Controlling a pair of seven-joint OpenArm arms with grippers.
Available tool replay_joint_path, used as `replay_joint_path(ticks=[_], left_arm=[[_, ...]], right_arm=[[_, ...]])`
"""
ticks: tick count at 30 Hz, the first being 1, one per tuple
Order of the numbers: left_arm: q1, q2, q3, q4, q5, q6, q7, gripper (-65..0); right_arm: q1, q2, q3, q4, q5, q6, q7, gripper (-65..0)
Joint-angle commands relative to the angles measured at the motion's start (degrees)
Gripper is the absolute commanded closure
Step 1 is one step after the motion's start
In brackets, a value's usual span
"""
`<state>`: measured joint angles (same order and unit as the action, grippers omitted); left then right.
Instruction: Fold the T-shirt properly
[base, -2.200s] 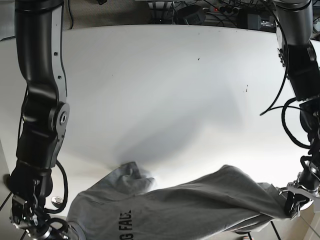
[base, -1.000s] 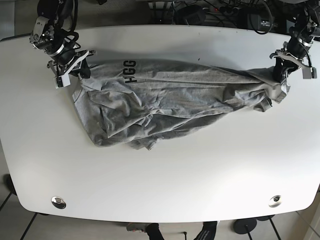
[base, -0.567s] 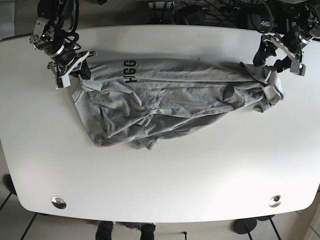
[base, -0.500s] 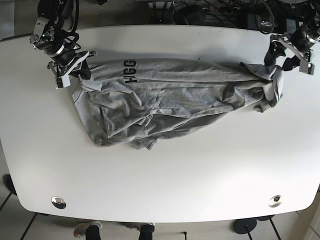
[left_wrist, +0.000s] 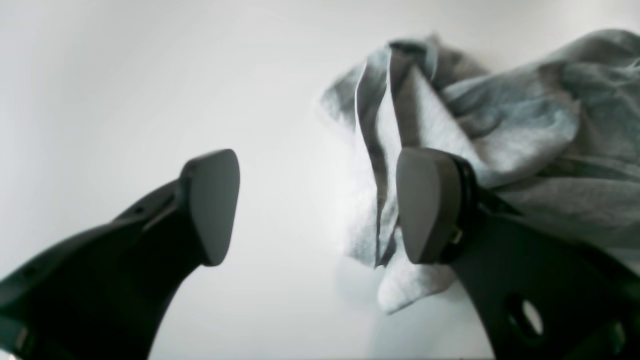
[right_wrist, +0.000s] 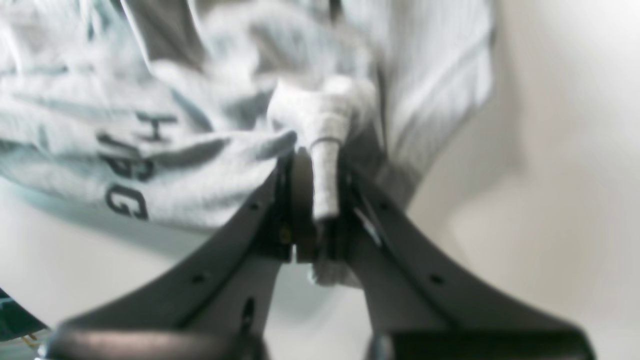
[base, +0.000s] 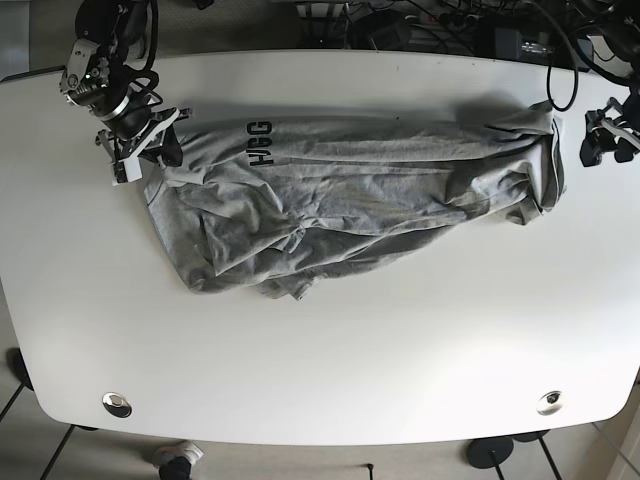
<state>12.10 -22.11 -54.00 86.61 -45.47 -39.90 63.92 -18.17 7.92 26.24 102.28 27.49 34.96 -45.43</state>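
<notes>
A grey T-shirt (base: 350, 200) with dark lettering lies crumpled and stretched lengthwise along the far part of the white table (base: 330, 350). My right gripper (base: 140, 152), at the left of the base view, is shut on the shirt's left end; the right wrist view shows its fingers pinching a rolled fold of the shirt (right_wrist: 324, 150) next to the lettering. My left gripper (base: 603, 137) is open and empty, just off the shirt's right end. In the left wrist view, the left gripper (left_wrist: 317, 210) has its fingers wide apart, and the shirt's bunched end (left_wrist: 475, 125) lies beside the right finger.
Two metal grommets (base: 118, 404) (base: 549, 402) sit near the table's front corners. Cables and dark equipment (base: 440, 25) lie behind the far edge. The table's right edge is close to my left gripper.
My left gripper has let go of the shirt's right end, opened and moved right, off the cloth. The right end now lies on the table. My right gripper still holds the left end.
</notes>
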Motion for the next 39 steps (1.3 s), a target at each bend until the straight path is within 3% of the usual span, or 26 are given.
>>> replay_joint_path(ticks=[1,5,10,14,16,19,20,24,33,39], left_arm=[[-2.6,-1.1,2.2,-2.7,0.0,-0.1,-1.2,-46.5],[-8.7,1.1,7.5,-9.5,7.9,-0.1,-2.0,-45.8],[-12.0,5.1,12.9,-9.9,16.5,-0.1,-4.7,-45.8],[-12.5,5.7,16.1,-9.7,18.3,-0.1,-5.4,-44.9],[-12.6,5.8,16.2,-9.7,20.0,-0.1,-5.4,-33.9],[-12.6,5.8,16.2,-9.6,21.6,-0.1,-5.9,-5.4],[-12.5,5.8,16.0,-9.5,21.3,-0.1,-6.3,-1.0],[-12.1,5.9,11.9,-0.9,21.3,-0.1,-6.5,-1.1],[-12.1,7.0,4.6,19.6,21.3,-0.1,2.2,-1.1],[-12.2,7.0,3.6,21.6,21.3,-0.1,5.0,-1.0]], right_arm=[[0.4,0.6,0.2,1.0,1.2,0.34,1.1,-1.9],[1.3,0.6,0.2,1.0,1.2,0.34,0.9,-1.9],[1.3,0.7,0.2,1.0,1.2,0.34,0.9,-1.9],[1.1,0.8,0.2,1.0,1.2,0.34,0.9,-1.9],[1.1,0.9,0.2,1.0,1.2,0.34,0.9,-1.9],[1.1,0.9,0.3,1.0,1.2,0.34,0.9,-1.9],[1.1,0.9,0.3,1.0,1.2,0.34,0.9,-1.9],[1.3,0.9,0.3,1.0,1.1,0.34,0.9,-1.9],[1.5,1.0,0.3,1.0,1.1,0.34,0.9,-1.9],[1.0,1.0,0.4,1.4,1.2,0.34,0.9,-1.9]])
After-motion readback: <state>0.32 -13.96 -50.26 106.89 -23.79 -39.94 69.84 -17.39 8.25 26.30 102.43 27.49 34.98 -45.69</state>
